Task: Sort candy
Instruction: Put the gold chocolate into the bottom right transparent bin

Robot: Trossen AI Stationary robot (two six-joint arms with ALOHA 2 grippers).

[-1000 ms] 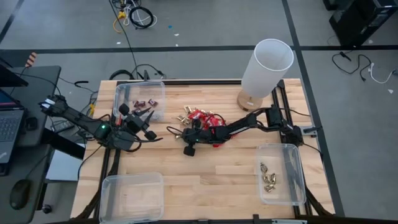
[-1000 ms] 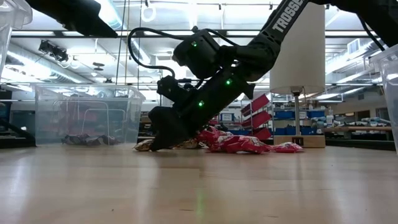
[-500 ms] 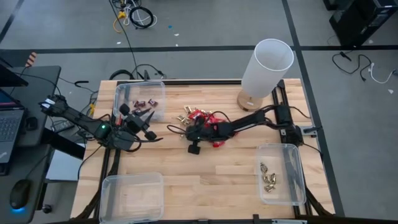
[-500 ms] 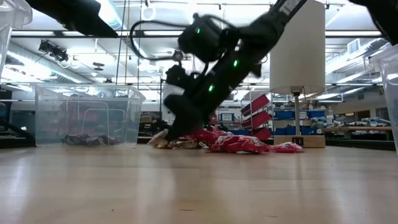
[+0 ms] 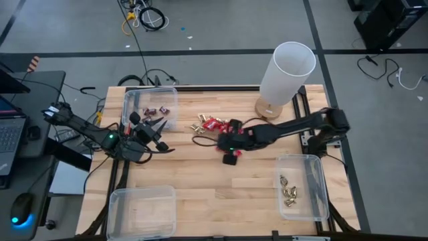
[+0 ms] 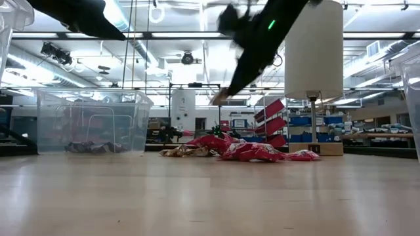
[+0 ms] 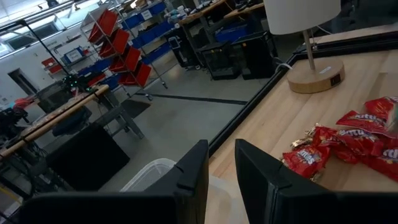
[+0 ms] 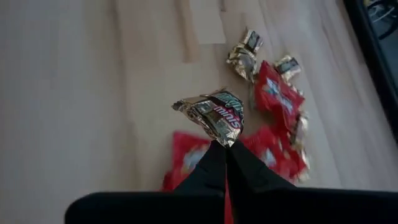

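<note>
Gold-foil candy (image 8: 214, 117) in right claw (image 8: 225, 144).

A grey floor (image 5: 221, 27) crossed by dark lines is seen around the wooden table (image 5: 221, 187) in the high view. Cables (image 5: 144, 17) are coiled at the upper centre and a laptop (image 5: 8, 130) lies at the left edge. A white lamp (image 5: 286, 73) is set at the upper right of the table. In the low view, ceiling lights (image 6: 131, 49) run across the top; red shelving (image 6: 270, 121) and blue bins (image 6: 308, 121) are seen at the centre right
</note>
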